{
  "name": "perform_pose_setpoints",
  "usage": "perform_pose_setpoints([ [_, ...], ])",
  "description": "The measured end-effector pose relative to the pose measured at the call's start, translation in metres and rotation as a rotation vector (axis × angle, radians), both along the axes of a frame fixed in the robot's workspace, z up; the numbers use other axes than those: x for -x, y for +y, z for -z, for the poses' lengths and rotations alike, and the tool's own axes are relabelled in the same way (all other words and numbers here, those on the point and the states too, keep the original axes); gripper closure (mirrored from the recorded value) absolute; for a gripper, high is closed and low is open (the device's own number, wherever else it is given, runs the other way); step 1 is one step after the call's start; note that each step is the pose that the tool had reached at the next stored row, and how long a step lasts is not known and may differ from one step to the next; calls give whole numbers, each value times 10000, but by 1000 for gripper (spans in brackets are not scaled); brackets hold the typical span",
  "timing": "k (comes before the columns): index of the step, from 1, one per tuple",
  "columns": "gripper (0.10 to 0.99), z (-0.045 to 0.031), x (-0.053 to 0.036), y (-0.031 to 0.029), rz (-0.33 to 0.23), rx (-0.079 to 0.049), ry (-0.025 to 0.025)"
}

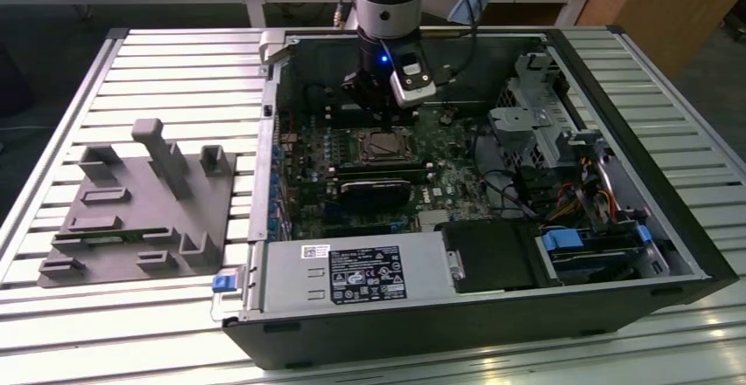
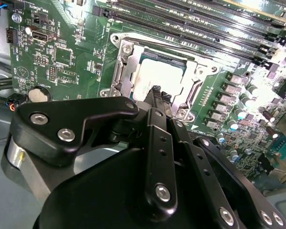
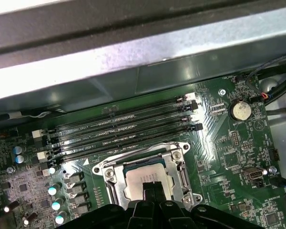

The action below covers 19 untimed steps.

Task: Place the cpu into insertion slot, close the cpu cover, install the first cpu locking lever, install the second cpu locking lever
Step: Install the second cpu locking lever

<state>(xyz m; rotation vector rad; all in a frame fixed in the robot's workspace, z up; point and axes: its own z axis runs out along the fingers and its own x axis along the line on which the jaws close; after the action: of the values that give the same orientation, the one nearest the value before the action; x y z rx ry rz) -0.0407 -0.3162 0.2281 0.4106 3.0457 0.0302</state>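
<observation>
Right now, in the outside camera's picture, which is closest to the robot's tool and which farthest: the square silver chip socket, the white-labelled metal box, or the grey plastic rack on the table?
1. Square silver chip socket, just below the tool.
2. White-labelled metal box, at the case's near edge.
3. Grey plastic rack, outside the case at the exterior view's left.

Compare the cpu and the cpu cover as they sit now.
The cpu is a solid, dull grey square; the cpu cover is a thin shiny metal frame with a square opening. The cpu fills the middle; the cpu cover rings its edges. Both lie flat in the insertion slot, below the hand.
</observation>
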Motion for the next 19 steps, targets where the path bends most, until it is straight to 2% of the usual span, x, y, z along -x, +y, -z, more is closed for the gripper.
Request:
perform_pose_setpoints([
  [6,980,1,0,-32,1,0,-1],
  [19,980,1,-1,-219,5,-1,-2],
])
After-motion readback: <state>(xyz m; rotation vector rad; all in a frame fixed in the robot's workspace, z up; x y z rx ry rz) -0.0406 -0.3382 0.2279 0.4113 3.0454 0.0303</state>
